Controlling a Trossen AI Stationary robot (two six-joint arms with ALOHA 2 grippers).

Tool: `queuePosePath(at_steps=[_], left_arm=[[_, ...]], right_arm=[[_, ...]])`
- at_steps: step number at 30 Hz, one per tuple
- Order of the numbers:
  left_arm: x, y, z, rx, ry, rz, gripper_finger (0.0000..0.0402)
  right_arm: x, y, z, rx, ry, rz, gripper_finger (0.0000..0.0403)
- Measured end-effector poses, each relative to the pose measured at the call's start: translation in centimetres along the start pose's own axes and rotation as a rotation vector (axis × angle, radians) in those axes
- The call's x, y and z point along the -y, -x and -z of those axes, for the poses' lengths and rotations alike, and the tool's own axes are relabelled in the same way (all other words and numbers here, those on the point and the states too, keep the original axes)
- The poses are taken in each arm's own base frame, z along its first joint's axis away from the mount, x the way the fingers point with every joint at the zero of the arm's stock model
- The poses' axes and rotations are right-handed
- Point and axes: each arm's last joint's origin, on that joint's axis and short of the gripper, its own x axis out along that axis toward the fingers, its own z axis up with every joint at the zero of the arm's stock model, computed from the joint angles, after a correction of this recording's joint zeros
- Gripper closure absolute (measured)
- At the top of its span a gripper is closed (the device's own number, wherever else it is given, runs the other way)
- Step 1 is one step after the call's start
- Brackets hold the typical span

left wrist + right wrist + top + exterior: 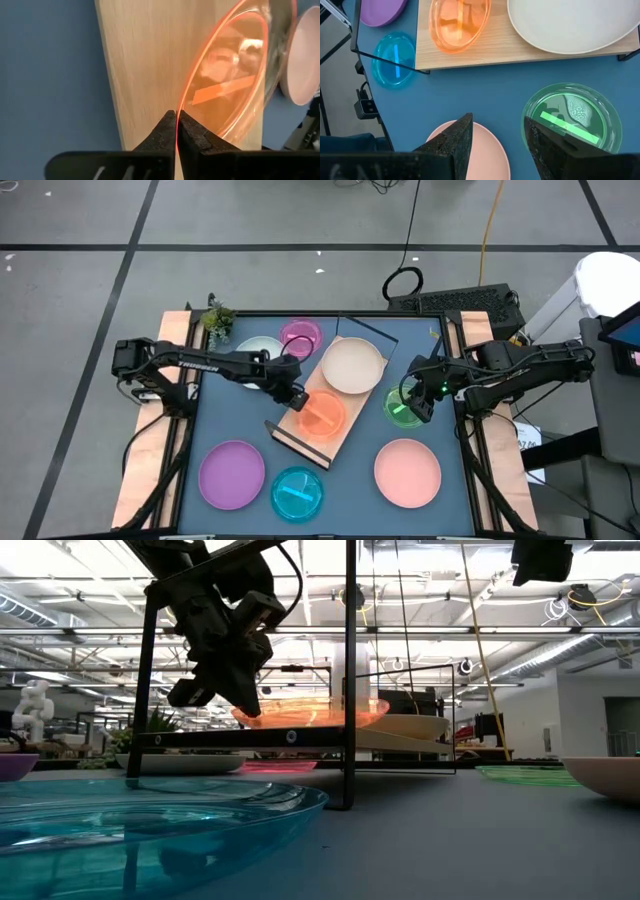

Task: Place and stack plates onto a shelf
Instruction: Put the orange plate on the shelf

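The light-wood shelf (345,405) lies slantwise mid-table, its black frame ends standing on the blue mat. The beige plate (352,365) sits on its far half and the translucent orange plate (322,417) on its near half. My left gripper (297,397) is at the orange plate's left rim, shut on it. My right gripper (421,406) hovers open over the right edge of the green plate (402,409), which rests on the mat right of the shelf. In the right wrist view the green plate (572,117) shows beyond one finger and the salmon plate (485,145) between the fingers. My left gripper pinches the orange plate's thin rim (181,102) between its two fingertips (167,125), one inside the rim and one outside. The fingers come slanting down from the table's left. In the low view the orange plate (310,712) sits about level over the shelf board; whether its base rests there I cannot tell.
On the mat lie the purple plate (232,473), the blue plate (298,492) and the salmon plate (407,472) near the front, and the pink translucent plate (301,336) and pale plate (258,350) at the far side. A small plant (218,320) stands at the far left corner.
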Motion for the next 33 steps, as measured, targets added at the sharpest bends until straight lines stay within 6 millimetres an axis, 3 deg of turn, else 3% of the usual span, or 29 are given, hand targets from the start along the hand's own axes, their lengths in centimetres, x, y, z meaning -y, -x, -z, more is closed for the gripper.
queuePosePath(at_steps=[23, 33], left_arm=[[0.05, -0.04, 0.09, 0.01, 0.078, -0.01, 0.0388], [0.01, -0.04, 0.16, -0.006, 0.105, -0.008, 0.0326]], right_arm=[[0.01, 0.0, -0.01, 0.002, 0.008, 0.002, 0.0243], [0.01, 0.0, 0.0, 0.002, 0.009, 0.002, 0.0243]])
